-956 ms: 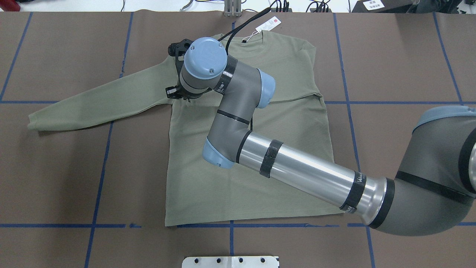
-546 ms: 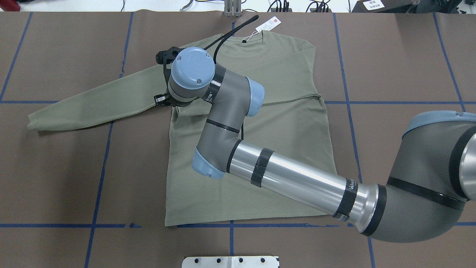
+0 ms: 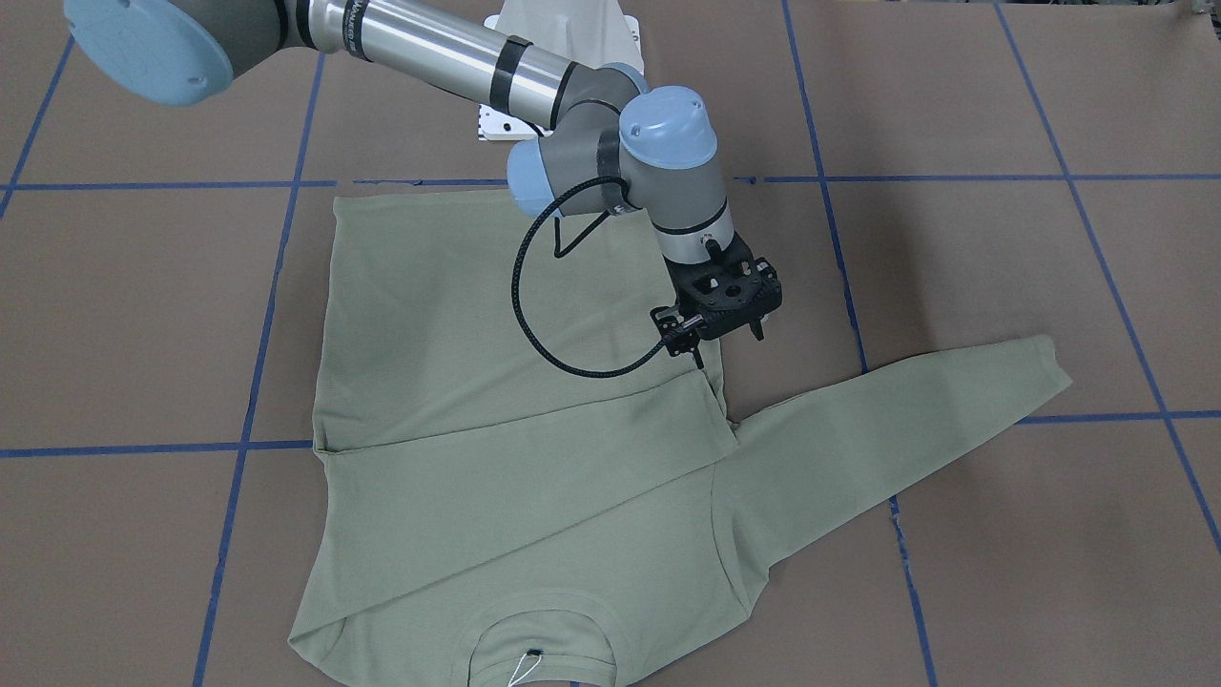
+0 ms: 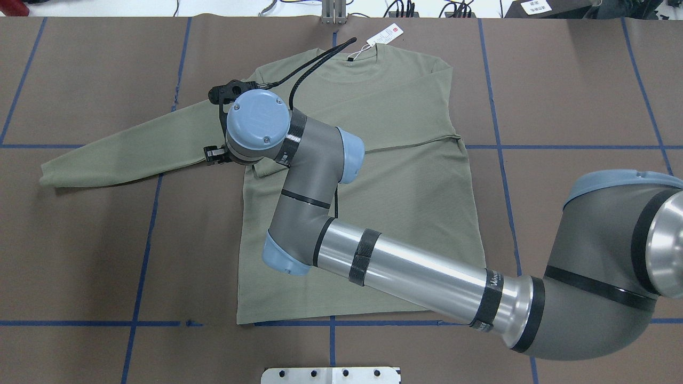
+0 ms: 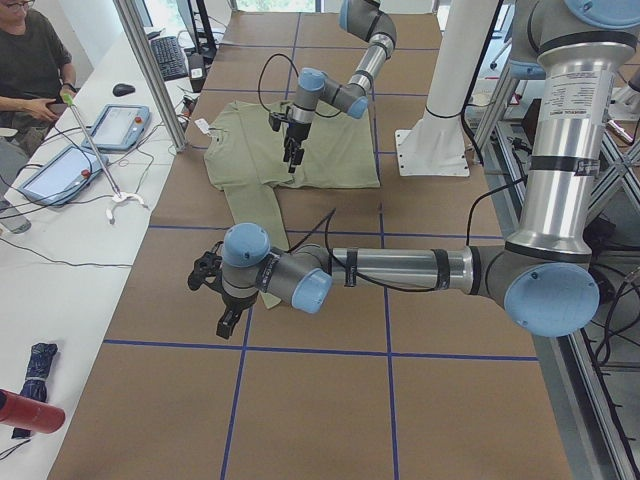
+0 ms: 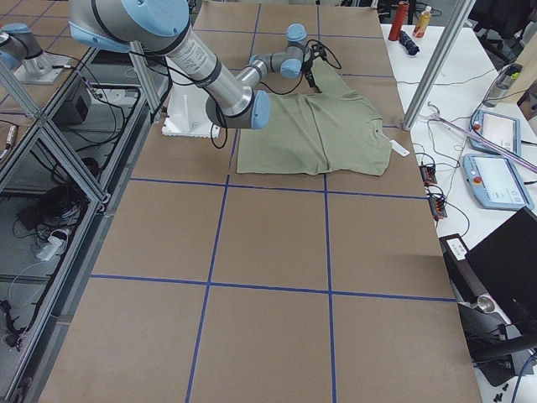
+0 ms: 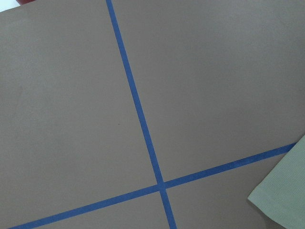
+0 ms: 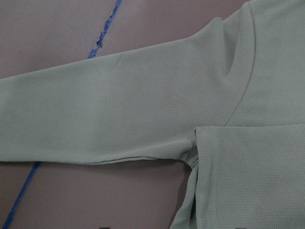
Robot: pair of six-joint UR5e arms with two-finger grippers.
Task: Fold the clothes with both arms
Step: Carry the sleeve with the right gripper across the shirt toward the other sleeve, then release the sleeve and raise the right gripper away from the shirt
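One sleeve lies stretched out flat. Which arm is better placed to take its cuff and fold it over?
Left, probably. The left gripper is high over the table near the cuff, whose corner shows in its wrist view. The right gripper hangs open over the armpit, at the sleeve's other end.

Pale sage-green long-sleeved shirt [image 4: 411,202]: matt, finely textured knit cloth. Brown table cover [image 4: 576,80]: matt, paper-like. Right arm's silver forearm tube [image 4: 421,272]: glossy metal.

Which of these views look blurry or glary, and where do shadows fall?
Overhead: glare streaks the silver tube of the right arm, and a faint shadow runs under the outstretched sleeve of the shirt. Right wrist: sharp, with the cloth's weave and the blue tape clear. Left wrist: even light, tape crisp.
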